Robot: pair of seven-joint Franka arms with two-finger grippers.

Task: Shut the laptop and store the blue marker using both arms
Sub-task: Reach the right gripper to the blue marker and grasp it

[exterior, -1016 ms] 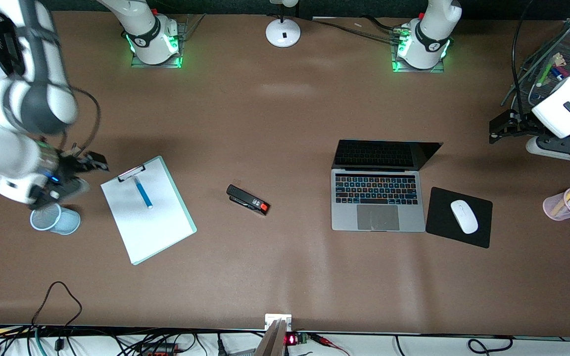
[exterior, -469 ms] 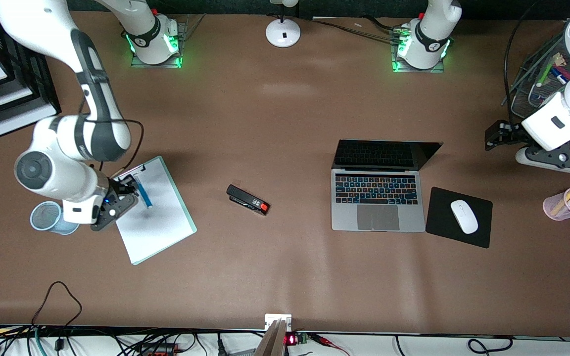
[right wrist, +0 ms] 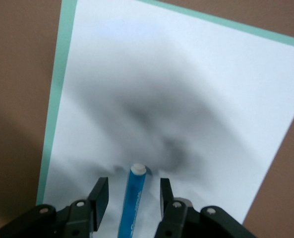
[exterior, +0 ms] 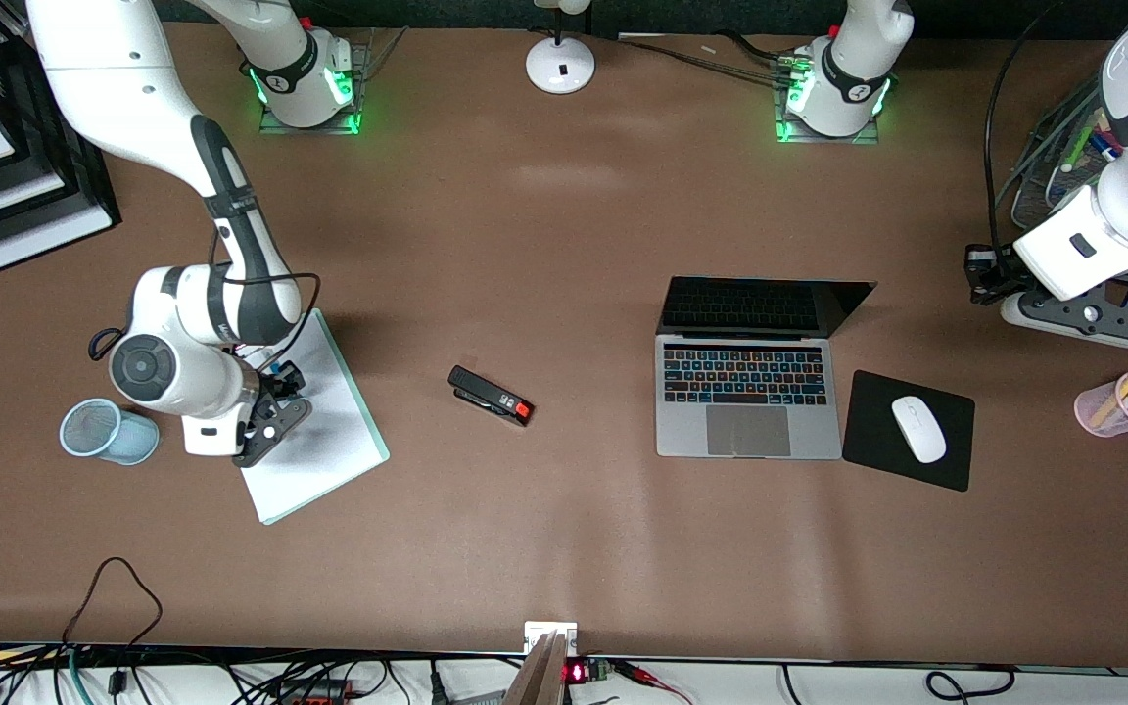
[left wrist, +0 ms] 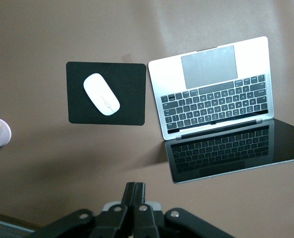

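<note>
Presently we see the slim blue marker on the clipboard's smooth white paper, between the right gripper's spread black fingers, untouched; the left gripper, fingers pressed together, hangs over bare table near the open silver-grey laptop.

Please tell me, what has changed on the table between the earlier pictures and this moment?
The right pincer has travelled from beside the mesh cup to over the clipboard; its open fingers now straddle the blue marker, not yet gripped. The left pincer, shut, has drifted slightly toward the laptop. The laptop stays open; stapler, mouse and pink cup have not moved.
</note>
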